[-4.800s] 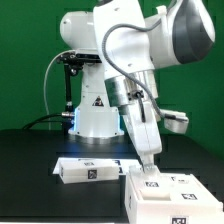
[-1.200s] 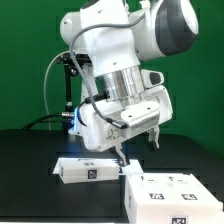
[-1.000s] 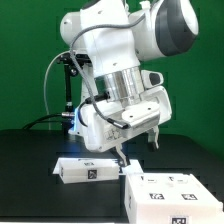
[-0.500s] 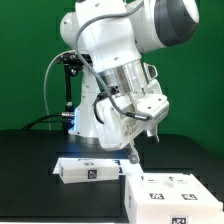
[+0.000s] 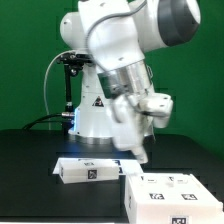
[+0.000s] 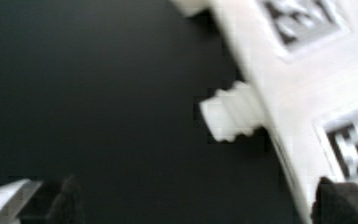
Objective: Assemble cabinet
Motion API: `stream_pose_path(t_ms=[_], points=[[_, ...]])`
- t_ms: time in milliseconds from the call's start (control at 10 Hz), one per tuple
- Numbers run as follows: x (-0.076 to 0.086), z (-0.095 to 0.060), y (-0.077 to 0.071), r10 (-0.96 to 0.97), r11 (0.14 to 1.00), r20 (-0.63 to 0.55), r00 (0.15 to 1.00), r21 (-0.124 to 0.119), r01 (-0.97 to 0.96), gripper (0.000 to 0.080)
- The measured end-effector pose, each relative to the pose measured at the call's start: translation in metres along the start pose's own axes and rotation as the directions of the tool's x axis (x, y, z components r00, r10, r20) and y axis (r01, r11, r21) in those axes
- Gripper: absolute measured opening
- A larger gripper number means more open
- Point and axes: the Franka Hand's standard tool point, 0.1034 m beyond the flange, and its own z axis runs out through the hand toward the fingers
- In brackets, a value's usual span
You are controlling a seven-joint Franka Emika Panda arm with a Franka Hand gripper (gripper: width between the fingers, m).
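Toward eight o'clock in the exterior view, a slab-like white cabinet part point(image 5: 88, 170) lay flat on the black counter point(image 5: 30, 185). Its tagged faces were turned up and forward, most likely so the cameras could read them. Behind it, from twelve o'clock downward, the arm point(image 5: 120, 50) leaned over the work and held the tool point(image 5: 137, 150) low, just beyond the slab's three-o'clock end and above the strip of counter between the two white pieces. Blur smeared its outline there. The tool was released, its jaws spread wide but not fully and gripping nothing. In the wrist view the fingertips point(image 6: 19, 200) stood far apart with only bare counter between them. That view also caught a white tagged piece point(image 6: 309, 90) with a stubby ribbed peg point(image 6: 234, 113) jutting from its edge; which of the two parts it belonged to could not be told. At five o'clock in the exterior view sat the cabinet box point(image 5: 170, 192), tags upward, well clear of the jaws. The wide spread looked like preparation to straddle a part's edge, so no joining seemed to have begun.
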Motion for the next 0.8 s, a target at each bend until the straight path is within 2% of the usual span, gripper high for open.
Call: stream_pose_path(t_ms=[200,400,600,700,800], points=[[-0.0104,0.0007,-0.0061,-0.298,0.955,-0.006,0.955,-0.01,0.298,0.0649],[-0.0083,0.0011,-0.0061,-0.377,0.926,-0.007,0.926,-0.011,0.377,0.0649],[-0.0077,0.0011,-0.0063,-0.53,0.848,-0.006,0.848,-0.012,0.53,0.0649],[-0.007,0.0013,-0.006,-0.609,0.793,-0.012,0.793,-0.024,0.608,0.0649],[-0.0063,0.0019,-0.0062,-0.759,0.65,-0.05,0.649,-0.097,0.754,0.0649]])
